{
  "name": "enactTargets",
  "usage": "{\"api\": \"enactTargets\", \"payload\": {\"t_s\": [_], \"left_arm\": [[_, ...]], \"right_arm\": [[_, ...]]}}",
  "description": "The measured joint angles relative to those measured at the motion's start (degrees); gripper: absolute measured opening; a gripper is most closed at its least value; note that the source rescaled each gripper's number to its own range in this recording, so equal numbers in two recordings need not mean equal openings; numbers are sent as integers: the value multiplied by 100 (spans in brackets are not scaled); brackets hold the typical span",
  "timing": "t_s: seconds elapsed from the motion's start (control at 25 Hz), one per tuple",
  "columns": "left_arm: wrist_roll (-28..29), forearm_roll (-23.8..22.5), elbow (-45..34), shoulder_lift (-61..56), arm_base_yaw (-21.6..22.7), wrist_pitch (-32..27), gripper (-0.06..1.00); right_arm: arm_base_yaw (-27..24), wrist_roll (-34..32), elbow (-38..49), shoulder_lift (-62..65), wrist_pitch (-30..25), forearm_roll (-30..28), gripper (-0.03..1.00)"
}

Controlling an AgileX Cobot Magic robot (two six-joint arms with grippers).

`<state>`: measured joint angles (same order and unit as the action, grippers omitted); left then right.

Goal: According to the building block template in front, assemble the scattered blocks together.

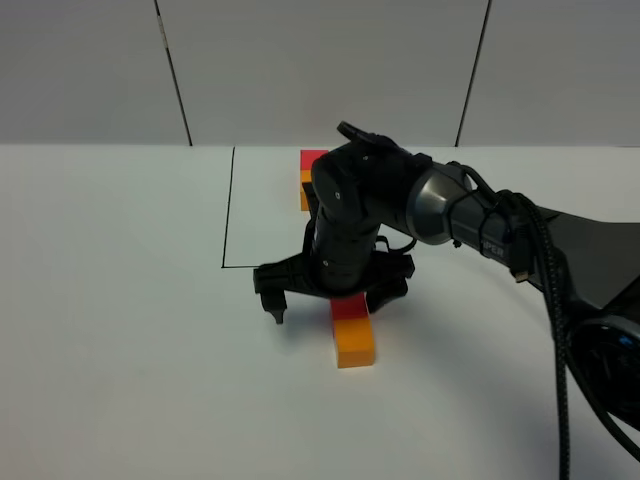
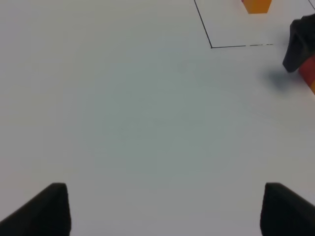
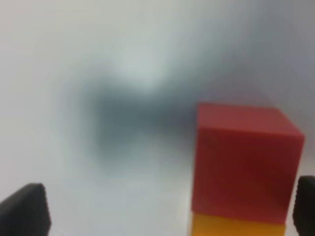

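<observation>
A red block (image 1: 349, 307) lies against an orange block (image 1: 353, 342) on the white table, in line. My right gripper (image 1: 335, 300) hangs open just above the red block, its fingers spread wide to either side. The right wrist view shows the red block (image 3: 243, 157) with the orange block (image 3: 236, 227) touching it, off centre between the open right gripper (image 3: 165, 211) fingers. The template, a red block (image 1: 313, 158) behind an orange one (image 1: 304, 190), lies at the back, partly hidden by the arm. My left gripper (image 2: 167, 216) is open and empty over bare table.
A thin black outline (image 1: 228, 210) marks a rectangle on the table around the template. The left wrist view shows its corner (image 2: 211, 46), the template's orange block (image 2: 256, 5) and one right gripper finger (image 2: 298, 42). The left arm is out of the exterior view.
</observation>
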<state>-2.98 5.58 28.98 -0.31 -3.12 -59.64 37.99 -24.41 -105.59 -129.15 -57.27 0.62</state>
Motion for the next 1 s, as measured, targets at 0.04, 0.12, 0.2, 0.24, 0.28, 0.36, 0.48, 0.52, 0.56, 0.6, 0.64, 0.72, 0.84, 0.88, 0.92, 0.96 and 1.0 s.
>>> {"api": "enactTargets", "payload": {"t_s": [0.04,0.12,0.2,0.24,0.28,0.36,0.48,0.52,0.56,0.6,0.64,0.72,0.84,0.88,0.92,0.96,1.0], "left_arm": [[0,0,0,0,0,0,65],[0,0,0,0,0,0,65],[0,0,0,0,0,0,65],[0,0,0,0,0,0,65],[0,0,0,0,0,0,65],[0,0,0,0,0,0,65],[0,0,0,0,0,0,65],[0,0,0,0,0,0,65],[0,0,0,0,0,0,65],[6,0,0,0,0,0,65],[5,0,0,0,0,0,65],[5,0,0,0,0,0,65],[5,0,0,0,0,0,65],[5,0,0,0,0,0,65],[5,0,0,0,0,0,65],[5,0,0,0,0,0,65],[5,0,0,0,0,0,65]], "right_arm": [[-6,31,-37,110,0,0,100],[-97,92,-86,367,28,38,100],[-280,141,-102,580,78,127,100],[-481,176,-102,699,92,205,100],[-650,219,-102,781,94,242,100],[-1095,301,-102,967,99,248,100],[-1745,411,-102,1252,87,248,100],[-1936,434,-96,1334,79,248,100],[-2165,463,-69,1439,57,248,100],[-2393,496,-37,1547,23,248,100],[-2621,541,19,1656,-35,253,100],[-3014,673,236,1893,-89,240,100],[-3514,959,947,2420,-31,233,100],[-3644,1038,1207,2661,60,233,100],[-3733,1100,1485,2881,155,233,100],[-3834,1174,1895,3215,272,233,100],[-3889,1225,2248,3462,411,233,100]]}}
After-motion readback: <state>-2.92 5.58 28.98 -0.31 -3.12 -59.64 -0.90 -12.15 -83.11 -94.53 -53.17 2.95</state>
